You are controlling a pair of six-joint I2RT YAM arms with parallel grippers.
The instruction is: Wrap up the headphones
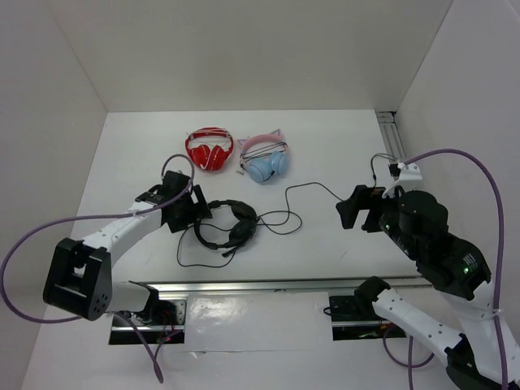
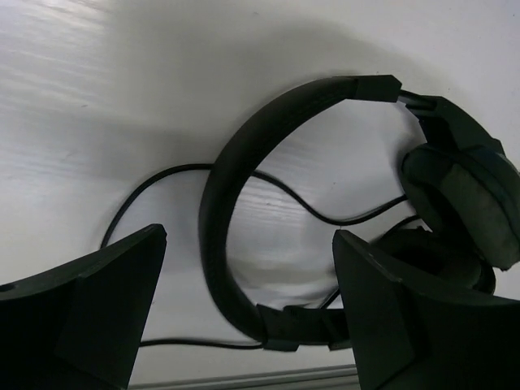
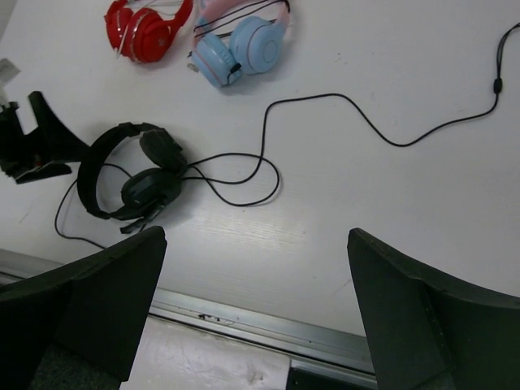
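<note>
The black headphones [image 1: 230,224] lie flat on the white table, earcups folded together at the right, headband arching left. Their thin cable [image 1: 305,191] loops right of the earcups and runs toward the back right. My left gripper [image 1: 197,213] is open, low at the headband's left end. In the left wrist view the headband [image 2: 218,195] curves between the open fingers and its lower end passes behind the right finger [image 2: 390,309]; I cannot tell if they touch. My right gripper [image 1: 348,211] hangs open and empty above the table, well right of the headphones [image 3: 134,175], with the cable [image 3: 325,99] beyond it.
Red-and-white headphones [image 1: 209,149] and light-blue and pink cat-ear headphones [image 1: 265,158] lie at the back of the table. A metal rail [image 1: 260,286] runs along the near edge. White walls enclose the left, back and right sides.
</note>
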